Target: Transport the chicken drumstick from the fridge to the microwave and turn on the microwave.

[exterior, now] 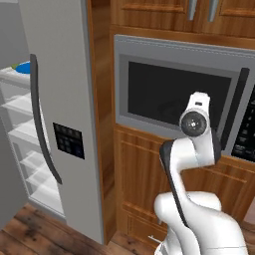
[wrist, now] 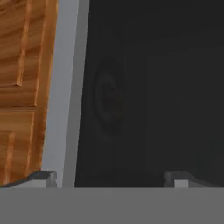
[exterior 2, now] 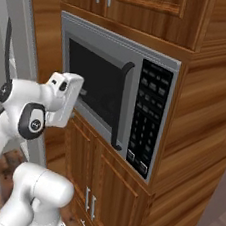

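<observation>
Now, empty-handed at the closed microwave door.

Nearest, at the bottom of the hand view, the white arm's two-finger gripper (wrist: pixel 109 178) shows its dark tips spread wide with nothing between them, facing the black glass of the wide grey built-in microwave (exterior 2: pixel 112 97). Its door looks shut, so the likely step is pressing the start button on the panel right of the dark vertical bar handle (exterior 2: pixel 120 106) at mid-frame in the right base view. Farther off, at the left of the left base view, the tall light-grey fridge (exterior: pixel 60 99) stands open; the chicken drumstick seems to be the faint shape behind the microwave's glass.
</observation>
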Robot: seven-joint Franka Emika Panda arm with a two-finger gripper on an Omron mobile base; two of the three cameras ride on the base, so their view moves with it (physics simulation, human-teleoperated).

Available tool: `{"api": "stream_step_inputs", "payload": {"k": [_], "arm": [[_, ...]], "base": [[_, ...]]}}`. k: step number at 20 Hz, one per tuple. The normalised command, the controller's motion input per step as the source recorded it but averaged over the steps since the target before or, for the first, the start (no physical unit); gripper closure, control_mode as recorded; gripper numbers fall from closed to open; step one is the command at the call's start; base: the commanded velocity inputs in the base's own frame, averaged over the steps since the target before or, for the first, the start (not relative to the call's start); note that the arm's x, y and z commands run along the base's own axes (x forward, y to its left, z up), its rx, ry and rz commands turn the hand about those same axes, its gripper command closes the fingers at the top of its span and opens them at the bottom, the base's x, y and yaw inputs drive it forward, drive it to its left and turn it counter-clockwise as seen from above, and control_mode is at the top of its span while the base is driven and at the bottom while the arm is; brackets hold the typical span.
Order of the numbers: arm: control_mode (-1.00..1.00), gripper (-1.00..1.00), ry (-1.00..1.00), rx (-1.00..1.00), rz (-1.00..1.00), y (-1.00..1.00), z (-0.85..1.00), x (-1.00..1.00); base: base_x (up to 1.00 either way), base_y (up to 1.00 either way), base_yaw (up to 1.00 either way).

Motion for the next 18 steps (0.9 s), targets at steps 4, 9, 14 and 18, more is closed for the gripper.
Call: {"api": "stream_step_inputs", "payload": {"k": [4,9,14,18], "arm": [[-1.00,-1.00,0.40,-0.04,-0.21,0.70,0.40,-0.42],[-1.00,-1.00,-0.03,-0.24,-0.29,-0.02,-0.13,-0.15],[-1.00,-1.00,-0.30,-0.17,-0.16,-0.49,-0.70,-0.37],[-1.00,-1.00,-0.27,-0.09,-0.14,-0.58,-0.77,-0.31]], "base": [[0.00,0.00,0.00],[0.00,0.00,0.00],[0.00,0.00,0.00],[0.00,0.00,0.00]]}}
